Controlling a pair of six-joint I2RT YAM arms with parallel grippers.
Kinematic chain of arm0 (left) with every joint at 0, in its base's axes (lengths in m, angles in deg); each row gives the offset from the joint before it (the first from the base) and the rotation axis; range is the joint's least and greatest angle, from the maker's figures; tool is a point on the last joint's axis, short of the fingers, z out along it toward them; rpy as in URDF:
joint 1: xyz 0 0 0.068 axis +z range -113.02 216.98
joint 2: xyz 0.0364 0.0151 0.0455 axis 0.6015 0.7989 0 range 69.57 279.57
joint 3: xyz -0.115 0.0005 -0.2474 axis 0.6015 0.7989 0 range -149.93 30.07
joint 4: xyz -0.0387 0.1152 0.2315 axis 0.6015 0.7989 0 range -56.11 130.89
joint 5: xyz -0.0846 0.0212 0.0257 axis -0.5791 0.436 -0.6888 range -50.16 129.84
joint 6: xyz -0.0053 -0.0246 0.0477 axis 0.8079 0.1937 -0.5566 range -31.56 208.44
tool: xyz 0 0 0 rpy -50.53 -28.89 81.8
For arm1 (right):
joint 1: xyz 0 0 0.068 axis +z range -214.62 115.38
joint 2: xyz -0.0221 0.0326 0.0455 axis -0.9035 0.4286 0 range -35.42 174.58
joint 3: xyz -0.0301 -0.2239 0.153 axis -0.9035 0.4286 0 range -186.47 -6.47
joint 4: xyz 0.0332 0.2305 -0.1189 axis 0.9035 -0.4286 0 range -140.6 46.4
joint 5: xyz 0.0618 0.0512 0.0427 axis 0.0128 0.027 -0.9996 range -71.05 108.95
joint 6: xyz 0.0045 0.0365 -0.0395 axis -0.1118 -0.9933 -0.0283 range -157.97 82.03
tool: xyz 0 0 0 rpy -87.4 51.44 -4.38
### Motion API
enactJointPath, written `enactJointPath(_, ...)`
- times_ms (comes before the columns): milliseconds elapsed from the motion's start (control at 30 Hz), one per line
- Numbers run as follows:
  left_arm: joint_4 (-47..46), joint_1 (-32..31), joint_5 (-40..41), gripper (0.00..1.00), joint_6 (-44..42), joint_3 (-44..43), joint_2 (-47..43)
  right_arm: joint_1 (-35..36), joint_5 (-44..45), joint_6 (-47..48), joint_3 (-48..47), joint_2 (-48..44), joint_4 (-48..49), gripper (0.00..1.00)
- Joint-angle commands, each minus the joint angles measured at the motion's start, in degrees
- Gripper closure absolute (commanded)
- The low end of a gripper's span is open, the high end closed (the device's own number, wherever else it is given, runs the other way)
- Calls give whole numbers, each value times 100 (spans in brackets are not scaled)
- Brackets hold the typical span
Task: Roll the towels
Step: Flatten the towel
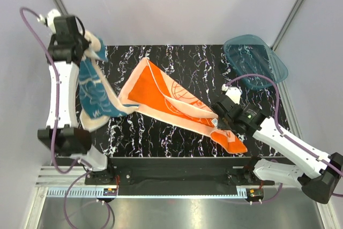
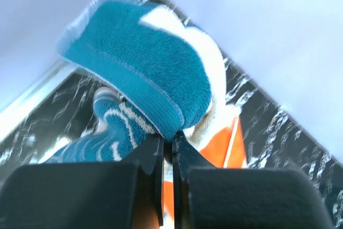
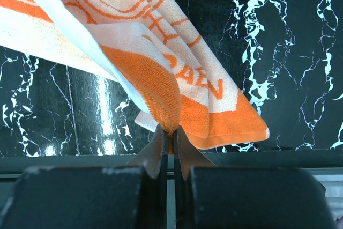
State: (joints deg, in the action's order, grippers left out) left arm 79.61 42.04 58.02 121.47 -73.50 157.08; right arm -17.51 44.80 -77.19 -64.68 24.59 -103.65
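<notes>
The teal-blue towel (image 1: 95, 92) hangs from my left gripper (image 1: 90, 51) at the table's far left, its lower end draped on the black marbled table. In the left wrist view the left gripper (image 2: 168, 144) is shut on a fold of the teal towel (image 2: 144, 79). The orange towel (image 1: 171, 100) lies spread diagonally across the middle, its left edge under the teal towel's end. My right gripper (image 1: 221, 124) is shut on its near-right end, lifting a fold. In the right wrist view the right gripper (image 3: 170, 132) pinches the orange towel (image 3: 150, 79).
A translucent teal plastic tub (image 1: 254, 60) sits at the table's far right corner. The black marbled table (image 1: 182, 140) ends at a dark front rail (image 1: 171, 167) near the arm bases. Grey walls and metal frame posts surround the table.
</notes>
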Motion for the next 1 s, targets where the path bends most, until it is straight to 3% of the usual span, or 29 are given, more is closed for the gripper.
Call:
enactJointPath(0, 87, -5, -313, 100, -657, -1460, 1389, -114, 70, 81, -190, 46, 125, 100)
enactJointPath(67, 17, -5, -428, 100, -965, -2782, 2230, -141, 70, 90, -243, 64, 117, 100)
enactJointPath(167, -44, 4, -148, 100, -1176, -3957, 3041, -150, 43, 90, -304, 90, 73, 100)
enactJointPath(233, -526, -14, 80, 90, -1403, -3883, 3027, -167, 69, 82, -339, 99, 3, 100)
enactJointPath(267, -1233, -23, 159, 83, -1484, -3603, 2809, -167, 78, 73, -348, 90, -33, 100)
enactJointPath(300, -1597, -23, 282, 68, -1545, -2869, 2694, -167, 79, 81, -340, 81, -50, 100)
enactJointPath(333, -1862, -31, 483, 14, -1555, -2627, 2571, -167, 79, 81, -313, 99, -42, 100)
enactJointPath(367, -1882, -23, 546, 1, -1537, -2564, 2640, -167, 87, 81, -296, 107, -33, 100)
enactJointPath(500, -548, -23, 48, 1, -1248, -3248, 3369, -194, 43, 73, -269, 283, 46, 100)
enactJointPath(567, -405, -31, -181, 5, -748, -2601, 3274, -194, -27, 81, -234, 362, 151, 100)
enactJointPath(600, -579, -40, -731, 8, -563, -2102, 3125, -194, -62, 90, -208, 389, 186, 100)
enactJointPath(633, -773, -75, -902, 8, -405, -1210, 2819, -202, -62, 99, -208, 458, 213, 100)
enactJointPath(833, -1828, -172, -1720, 30, 554, 1485, 1851, -202, -115, 108, -304, 731, 275, 100)
enactJointPath(900, -2171, -207, -1782, 30, 598, 2076, 1797, -211, -202, 125, -287, 758, 362, 100)
enactJointPath(967, -1988, -234, -1739, 23, 572, 2122, 1998, -211, -238, 134, -278, 828, 389, 100)
